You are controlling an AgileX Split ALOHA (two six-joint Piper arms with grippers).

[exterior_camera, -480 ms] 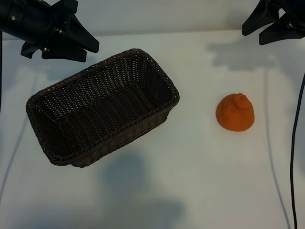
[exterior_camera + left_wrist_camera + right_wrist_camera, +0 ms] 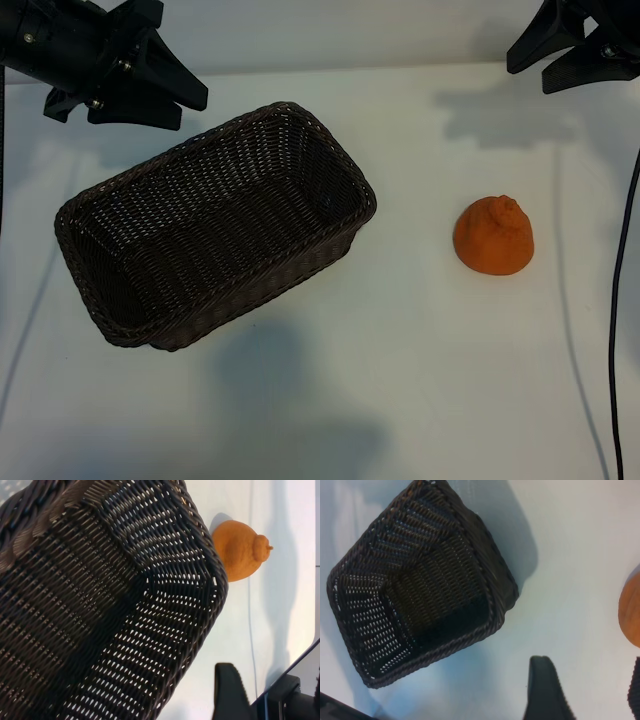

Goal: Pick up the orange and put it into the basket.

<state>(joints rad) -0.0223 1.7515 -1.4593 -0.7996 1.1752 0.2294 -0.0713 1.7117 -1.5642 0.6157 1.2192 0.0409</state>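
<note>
The orange [image 2: 493,236], small and rough-skinned with a knob on top, rests on the white table right of centre. The dark brown wicker basket [image 2: 250,290] lies slantwise at centre-left with nothing in it. My left gripper [image 2: 170,60] hovers open at the far left corner, just beyond the basket's rim. My right gripper [image 2: 530,72] hovers open at the far right corner, well behind the orange. The left wrist view shows the basket [image 2: 125,605] close up, the orange [image 2: 240,550] beyond it, and one finger [image 2: 230,692]. In the right wrist view the gripper [image 2: 590,695] is empty, with the basket [image 2: 495,615] and a sliver of orange [image 2: 631,612].
A black cable [image 2: 615,330] hangs down the right edge of the table. Bare white tabletop [image 2: 420,380] stretches between the basket and the orange and along the near side.
</note>
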